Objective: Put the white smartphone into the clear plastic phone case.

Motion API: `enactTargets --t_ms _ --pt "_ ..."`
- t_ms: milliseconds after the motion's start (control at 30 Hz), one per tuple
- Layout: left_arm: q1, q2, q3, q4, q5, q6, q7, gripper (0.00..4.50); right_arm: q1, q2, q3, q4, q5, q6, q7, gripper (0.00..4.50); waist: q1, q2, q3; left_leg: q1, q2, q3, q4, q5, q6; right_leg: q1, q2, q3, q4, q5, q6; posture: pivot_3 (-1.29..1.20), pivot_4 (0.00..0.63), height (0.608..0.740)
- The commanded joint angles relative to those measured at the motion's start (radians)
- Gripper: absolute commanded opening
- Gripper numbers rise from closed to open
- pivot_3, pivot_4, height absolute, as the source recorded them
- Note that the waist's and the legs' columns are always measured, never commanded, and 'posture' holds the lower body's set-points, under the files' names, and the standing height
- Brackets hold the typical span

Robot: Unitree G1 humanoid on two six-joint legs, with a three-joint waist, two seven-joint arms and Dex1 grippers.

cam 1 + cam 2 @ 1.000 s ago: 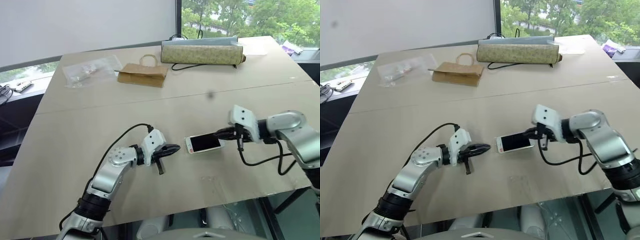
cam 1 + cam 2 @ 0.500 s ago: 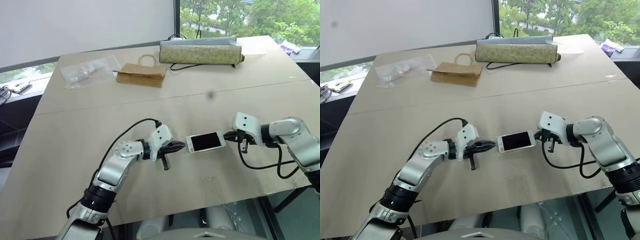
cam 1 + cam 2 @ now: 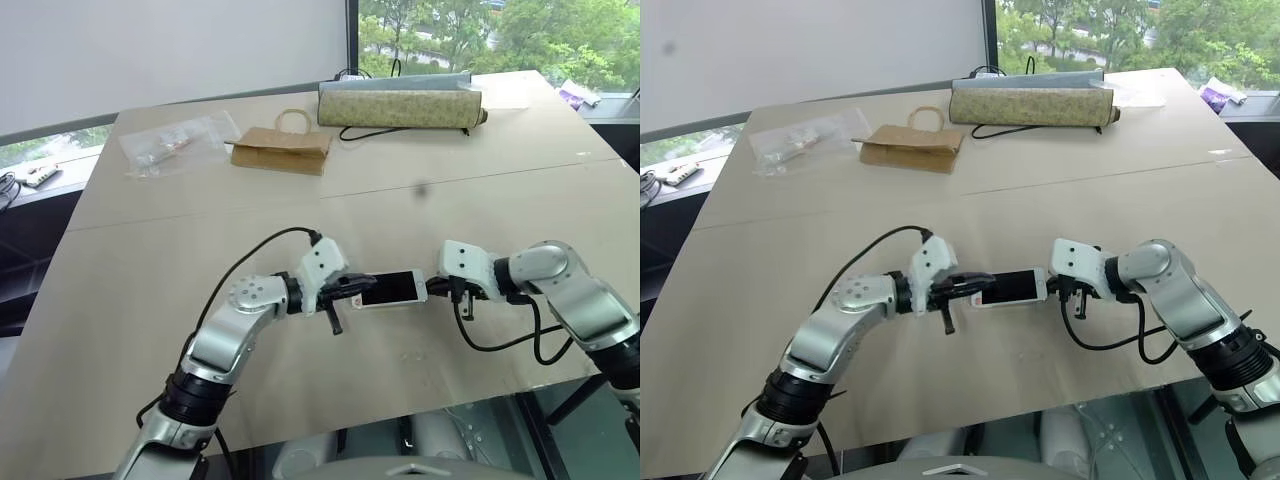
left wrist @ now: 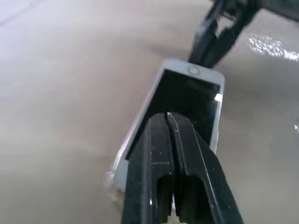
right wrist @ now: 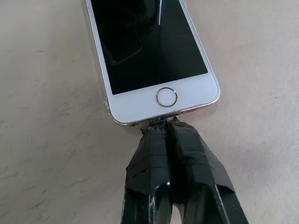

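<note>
The white smartphone [image 3: 392,289], a slim rectangle with a black screen, white bezels and a round home button, lay screen up just below the middle of the left eye frame, on the pale wooden table [image 3: 200,230]. Along its long edge in my right wrist view a thin transparent rim stood out, which looked like the clear plastic phone case [image 5: 103,103] around it, though I could not tell how fully the phone sat in it.

My right gripper [image 5: 162,127] had its two black fingers clenched together, empty, their tips pressed against the short end of the phone beside the home button. My left gripper [image 4: 168,116] was likewise clenched on nothing, its tips lying over the black screen at the opposite end, so the phone sat between my two hands; whether those tips actually touched the glass I could not tell.

Farther out, toward the upper part of the frame, a flat brown paper bag [image 3: 283,151] with a loop handle lay on the table. To its right, at the top centre, was a long, pale patterned pouch [image 3: 400,103] with a dark cord trailing from it. At the upper left sat a crinkled clear plastic bag [image 3: 178,141] holding small items. All three were well apart from the phone.
</note>
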Motion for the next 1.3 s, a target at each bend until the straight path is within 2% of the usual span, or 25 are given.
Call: enactTargets --t_ms 33,167,233,500,800,1133,1300 --pt "0.058 0.091 0.107 -0.042 -0.07 -0.004 -0.062 0.05 -0.015 -0.011 -0.013 0.0 -0.01 -0.009 0.002 0.0 -0.005 0.0 0.0 0.0 0.0 0.0 0.0 0.0 0.0 0.0 0.0 0.0 0.0 0.0 0.0 0.0 0.15 0.74" --pt "0.096 0.198 0.12 0.011 -0.053 -0.054 -0.136 0.05 -0.025 -0.007 -0.016 0.014 -0.009 -0.01 0.002 0.0 -0.005 0.0 0.0 0.0 0.0 0.0 0.0 0.0 0.0 0.0 0.0 0.0 -0.001 0.0 0.0 0.0 0.15 0.74" --pt "0.092 0.215 0.092 0.049 -0.026 -0.086 -0.152 0.05 -0.027 -0.005 -0.016 0.016 -0.009 -0.01 0.001 0.0 -0.003 0.0 0.0 0.0 -0.001 0.0 0.0 0.0 0.0 0.0 0.0 0.0 -0.001 0.0 0.0 0.0 0.15 0.74" --pt "0.061 0.161 -0.012 0.156 0.045 -0.17 -0.151 0.05 -0.025 -0.007 -0.023 -0.005 0.001 0.007 0.001 0.0 0.0 0.0 0.0 0.0 -0.001 0.0 0.0 0.0 0.0 0.0 -0.001 -0.001 0.0 0.0 0.0 0.0 0.15 0.74" --pt "0.016 0.131 -0.065 0.244 0.09 -0.215 -0.166 0.05 -0.022 -0.003 -0.03 -0.034 0.013 0.033 -0.002 0.0 0.008 0.0 0.0 0.0 -0.001 -0.001 0.001 0.0 0.0 0.001 -0.001 -0.001 0.0 0.0 0.0 0.0 0.15 0.74" --pt "0.007 0.091 -0.101 0.238 0.112 -0.212 -0.171 0.05 -0.034 0.002 -0.029 -0.053 0.022 0.054 -0.004 0.0 0.01 0.001 -0.001 0.0 -0.002 -0.001 0.002 0.0 0.0 0.002 -0.001 -0.002 0.0 0.0 0.0 0.0 0.15 0.74" --pt "0.002 0.075 -0.109 0.23 0.114 -0.199 -0.17 0.05 -0.048 0.02 0.012 -0.063 0.005 0.045 0.004 0.0 0.011 0.001 -0.001 0.0 -0.002 -0.002 0.003 0.0 0.0 0.003 -0.001 -0.003 0.0 0.0 0.0 0.0 0.15 0.74"
